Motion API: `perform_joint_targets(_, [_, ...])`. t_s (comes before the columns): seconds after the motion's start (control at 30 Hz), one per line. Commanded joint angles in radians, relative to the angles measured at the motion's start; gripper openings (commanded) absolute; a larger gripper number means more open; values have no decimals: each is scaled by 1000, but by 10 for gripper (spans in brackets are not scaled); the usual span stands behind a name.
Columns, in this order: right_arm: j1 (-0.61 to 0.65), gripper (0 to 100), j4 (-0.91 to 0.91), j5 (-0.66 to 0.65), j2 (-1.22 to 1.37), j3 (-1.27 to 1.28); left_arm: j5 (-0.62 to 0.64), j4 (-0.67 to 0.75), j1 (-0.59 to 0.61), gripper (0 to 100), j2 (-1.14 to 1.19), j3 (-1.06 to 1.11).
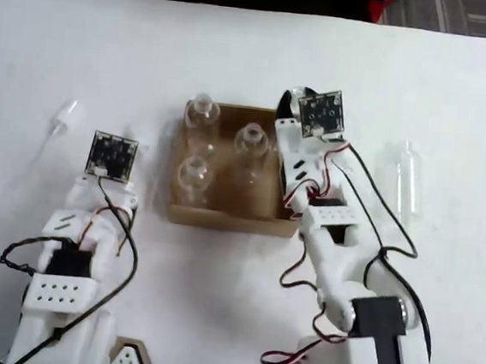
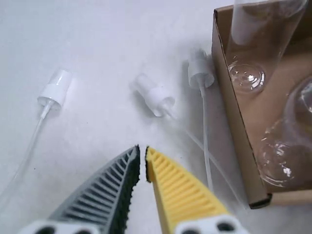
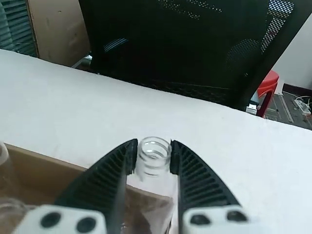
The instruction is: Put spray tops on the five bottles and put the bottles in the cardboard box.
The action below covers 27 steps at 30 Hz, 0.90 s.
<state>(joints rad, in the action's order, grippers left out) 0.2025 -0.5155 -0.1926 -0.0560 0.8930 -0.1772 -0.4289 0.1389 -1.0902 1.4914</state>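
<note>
High view: right arm overlies the right wall and far-right corner of the cardboard box. Right wrist view: held bottle has its body hidden behind the fingers of the right gripper, with the lower part cut by the bottom edge. Left wrist view: box runs off the right edge. One boxed bottle cut by the top edge, a second by the right edge. Leftmost spray top: tube runs down-left to the frame edge.

Brown box, clear bottles, white spray tops; left jaws grey and yellow, right jaws black.
</note>
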Motion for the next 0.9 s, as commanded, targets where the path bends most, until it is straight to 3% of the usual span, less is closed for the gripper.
perform_joint_targets(0.0, [-5,16,-67,-3,16,-5,9,28,-18,28,4,-17])
perform_joint_targets(0.43, [-4,22,-65,-3,27,-2,9,28,-18,28,4,-17])
perform_joint_targets(0.7, [-2,25,59,-5,-53,0,9,28,-18,28,4,-17])
perform_joint_targets(0.87, [18,148,179,-3,-150,0,9,28,-18,28,4,-17])
